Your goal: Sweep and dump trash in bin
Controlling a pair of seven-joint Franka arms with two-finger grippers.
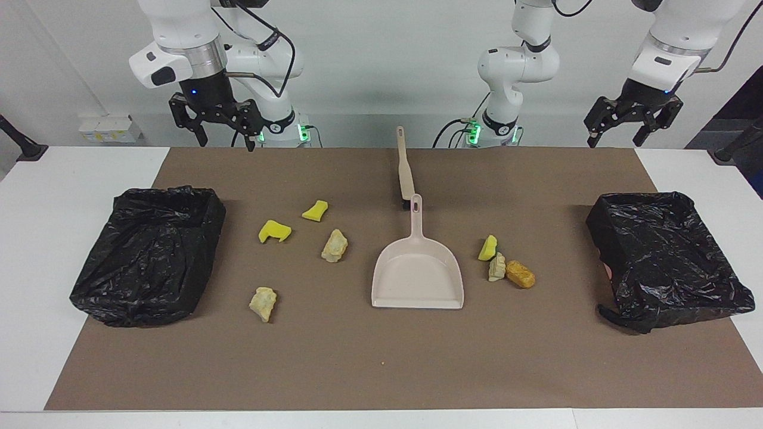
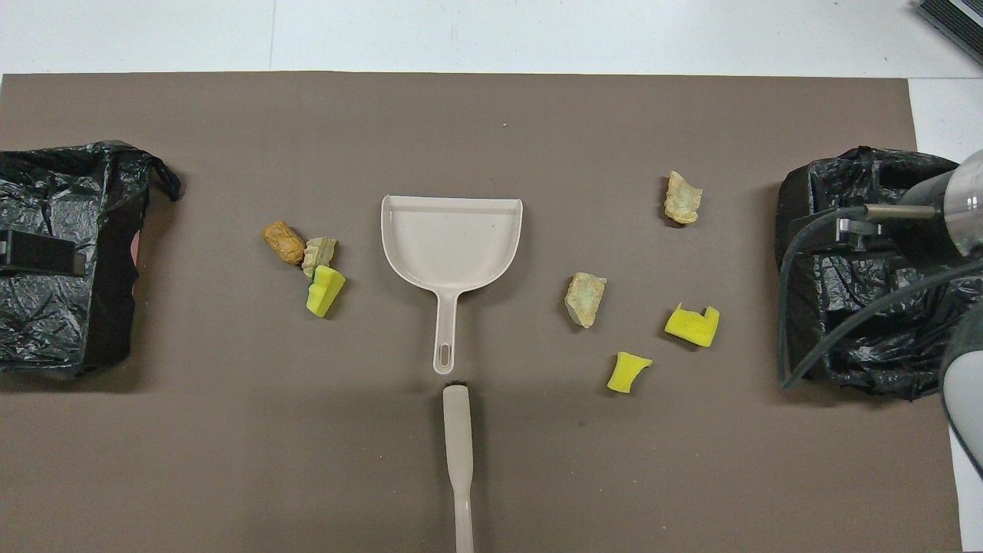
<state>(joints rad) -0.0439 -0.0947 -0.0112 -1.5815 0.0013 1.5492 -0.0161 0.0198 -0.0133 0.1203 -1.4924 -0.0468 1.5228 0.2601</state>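
The trash lies as several scraps on the brown mat. Two yellow sponge pieces (image 1: 315,211) (image 1: 274,231) and two beige lumps (image 1: 334,245) (image 1: 263,303) sit toward the right arm's end. A yellow piece (image 1: 487,248), a beige lump (image 1: 496,267) and an orange-brown lump (image 1: 520,273) cluster beside the dustpan toward the left arm's end. One black-lined bin (image 1: 149,256) stands at the right arm's end, another bin (image 1: 661,256) at the left arm's end. My right gripper (image 1: 226,140) and left gripper (image 1: 614,142) hang open and empty high above the two bins.
A beige dustpan (image 1: 417,271) lies mid-mat, its handle pointing toward the robots. A beige brush (image 1: 405,167) lies in line with it, nearer to the robots, its head by the dustpan's handle. White table shows around the mat (image 1: 381,369).
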